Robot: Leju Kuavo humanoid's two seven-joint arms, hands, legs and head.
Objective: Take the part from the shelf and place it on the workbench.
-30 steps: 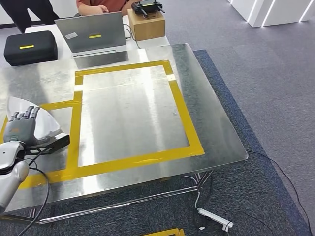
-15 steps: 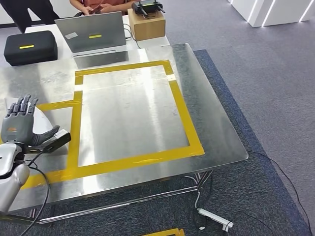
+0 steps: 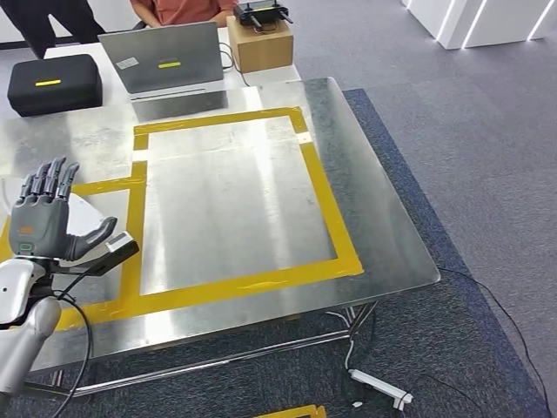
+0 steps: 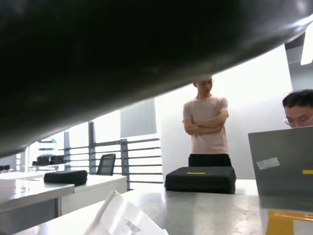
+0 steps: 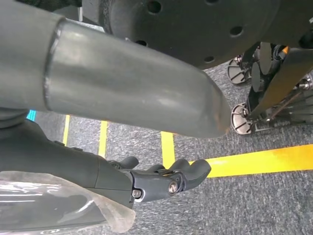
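the left hand is hovering over the metal table's left edge, fingers spread, holding nothing; the white part is lying on the table beneath it, partly hidden by the palm; the right hand is hanging above the floor, fingers loosely curled, a grip impossible to tell.

**Steel workbench and the table behind it**

A shiny metal workbench stands on grey carpet, marked with yellow tape forming 1 large square and a smaller box at its left side. A pale, flat part lies on the bench inside that smaller box. Behind the bench, a white table carries a black case, an open laptop and a cardboard box. A white power strip lies on the carpet under the bench's near edge
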